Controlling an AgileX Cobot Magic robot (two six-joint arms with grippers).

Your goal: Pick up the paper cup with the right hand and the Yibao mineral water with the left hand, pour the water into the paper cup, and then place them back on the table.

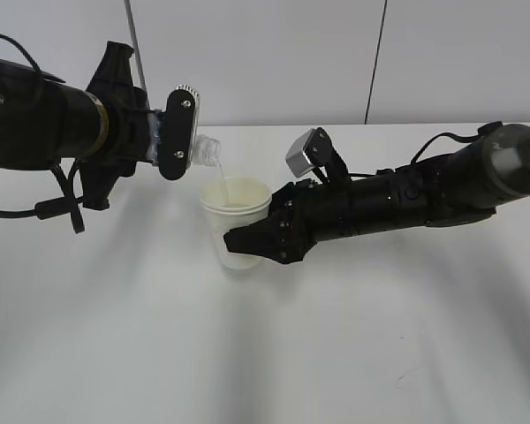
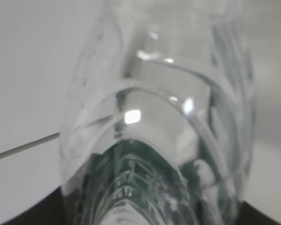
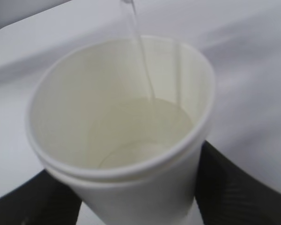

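The Yibao mineral water [image 1: 207, 150] is tipped over, its open neck pointing right and down above the paper cup [image 1: 237, 210]. My left gripper [image 1: 178, 132] is shut on the bottle's body. A thin stream of water [image 1: 221, 181] falls from the neck into the cup. My right gripper [image 1: 252, 237] is shut on the cup's side and holds it upright, slightly above the table [image 1: 336, 353]. In the left wrist view the clear bottle [image 2: 154, 131] with its green label [image 2: 131, 173] fills the frame. The right wrist view looks into the cup [image 3: 107, 187], where the stream [image 3: 143, 70] meets pooled water [image 3: 150, 126] between black fingers [image 3: 229, 187].
A pale wall stands behind the white table, with a dark cable [image 1: 375, 62] hanging down it at the back right. My left arm's cables [image 1: 57, 208] hang over the table at the left.
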